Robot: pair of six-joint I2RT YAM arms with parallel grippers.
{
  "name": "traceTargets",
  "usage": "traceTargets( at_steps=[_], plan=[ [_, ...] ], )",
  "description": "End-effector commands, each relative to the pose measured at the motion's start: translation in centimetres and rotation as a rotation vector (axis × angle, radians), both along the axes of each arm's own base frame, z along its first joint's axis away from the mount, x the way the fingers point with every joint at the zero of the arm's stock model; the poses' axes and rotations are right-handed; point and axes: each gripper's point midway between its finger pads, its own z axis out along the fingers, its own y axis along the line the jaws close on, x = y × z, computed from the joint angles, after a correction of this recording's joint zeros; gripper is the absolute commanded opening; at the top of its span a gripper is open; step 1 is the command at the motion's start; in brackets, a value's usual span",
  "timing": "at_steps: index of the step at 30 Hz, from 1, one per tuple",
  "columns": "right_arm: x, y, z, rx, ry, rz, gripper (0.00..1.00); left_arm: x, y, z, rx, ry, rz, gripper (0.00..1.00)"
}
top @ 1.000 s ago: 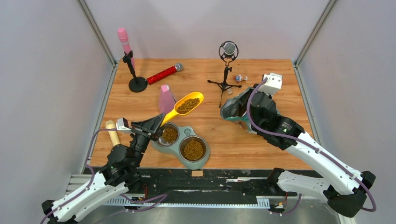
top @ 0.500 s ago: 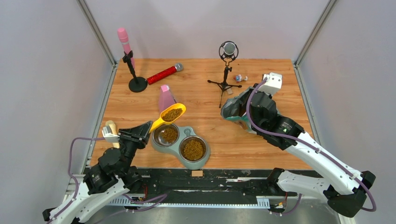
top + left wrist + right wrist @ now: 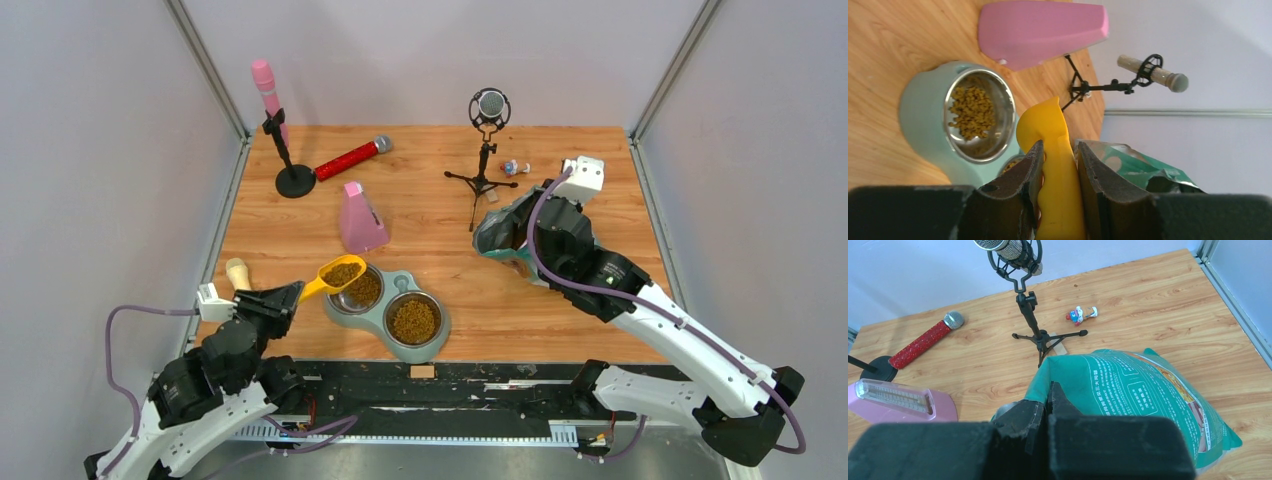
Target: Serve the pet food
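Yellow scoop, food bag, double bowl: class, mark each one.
yellow scoop (image 3: 1054, 165), left wrist view, its handle
food bag (image 3: 1128, 390), right wrist view, printed teal side
double bowl (image 3: 918, 115), left wrist view, teal outer wall

The top camera hangs high behind the arms and looks down on the whole table (image 3: 600, 200), with the bowls (image 3: 388, 308) low in its view. The left wrist camera sits very close behind the scoop (image 3: 1050, 135), turned on its side, looking over the bowls. The right wrist camera sits close above the bag (image 3: 1128, 385), right of the bowls, facing the back wall. All three see the pink block (image 3: 360, 220) and mic stand (image 3: 482, 180) behind the bowls.
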Motion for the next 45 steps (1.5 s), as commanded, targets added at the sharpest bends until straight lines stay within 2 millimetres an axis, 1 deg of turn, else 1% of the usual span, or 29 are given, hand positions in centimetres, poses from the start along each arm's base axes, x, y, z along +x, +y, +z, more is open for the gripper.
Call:
traceTargets(
  at_steps=[1, 6, 9, 12, 17, 21, 27, 33, 39, 42, 45],
  plan=[
    [-0.1, -0.5, 5.4, 0.179, -0.16, -0.021, 0.0, -0.6, 2.6, -1.2, 0.035, 0.052, 0.09, 0.0],
    [-0.1, -0.5, 5.3, 0.174, -0.159, -0.024, 0.0, -0.8, 3.1, -2.8, 0.067, 0.095, 0.105, 0.0],
    [-0.1, -0.5, 5.3, 0.169, -0.157, -0.022, 0.0, -0.8, 3.0, -3.4, 0.085, 0.107, 0.107, 0.0],
    [-0.1, -0.4, 5.1, 0.161, -0.155, -0.022, 0.0, -0.7, 2.8, -4.1, 0.109, 0.127, 0.102, 0.0],
    [0.0, -0.3, 4.9, 0.156, -0.15, -0.019, 0.0, -0.2, 2.0, -4.8, 0.207, 0.194, 0.096, 0.0],
    [0.0, -0.3, 4.9, 0.152, -0.149, -0.016, 0.0, 0.5, 1.3, -4.3, 0.281, 0.221, 0.094, 0.0],
    [0.1, -0.1, 4.6, 0.147, -0.144, -0.011, 0.0, 1.5, 0.4, -3.6, 0.322, 0.211, 0.095, 0.0],
    [0.1, -0.2, 4.7, 0.147, -0.145, -0.012, 0.0, 2.0, 1.0, -2.2, 0.347, 0.169, 0.127, 0.0],
    [0.0, -0.3, 4.6, 0.143, -0.145, -0.018, 0.0, 2.2, 1.4, -1.8, 0.386, 0.176, 0.152, 0.0],
    [0.0, -0.4, 4.7, 0.144, -0.147, -0.02, 0.0, 2.2, 1.4, -1.8, 0.409, 0.185, 0.147, 0.0],
    [0.0, -0.5, 4.6, 0.14, -0.145, -0.023, 0.0, 2.4, 0.8, -1.4, 0.435, 0.176, 0.118, 0.0]
  ],
)
